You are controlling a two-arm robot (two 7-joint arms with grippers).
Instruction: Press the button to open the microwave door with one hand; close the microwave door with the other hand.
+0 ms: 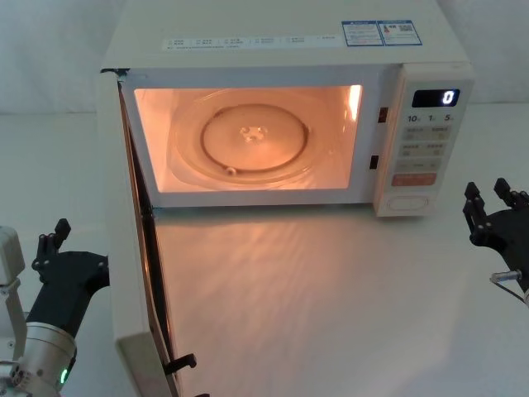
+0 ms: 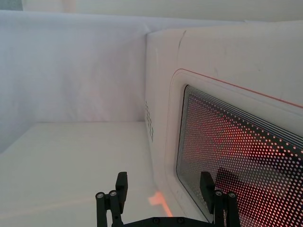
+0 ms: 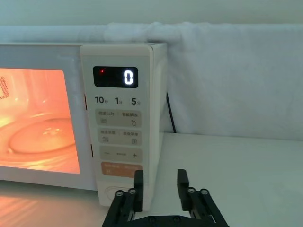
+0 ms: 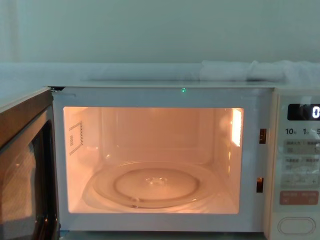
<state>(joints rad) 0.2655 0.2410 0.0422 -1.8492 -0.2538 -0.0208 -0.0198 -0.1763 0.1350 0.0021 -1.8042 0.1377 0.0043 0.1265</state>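
Note:
The microwave door (image 1: 132, 281) stands swung wide open on its left hinge, and the lit cavity shows behind it. My left gripper (image 1: 51, 238) is open just outside the door's outer face. In the left wrist view that gripper (image 2: 164, 182) sits close to the dotted door window (image 2: 236, 151), one finger in front of it, and contact cannot be judged. The wide cream button (image 1: 411, 201) lies at the bottom of the keypad panel. My right gripper (image 1: 488, 194) hovers open to the right of the panel, apart from it. Its fingers partly cover the button (image 3: 113, 193) in the right wrist view.
A glass turntable (image 1: 248, 136) lies in the glowing cavity. The keypad panel (image 1: 426, 141) shows "0" on its display, with an orange-red key (image 3: 120, 169) just above the button. The white table (image 1: 331, 314) stretches out in front of the microwave. White cloth hangs behind.

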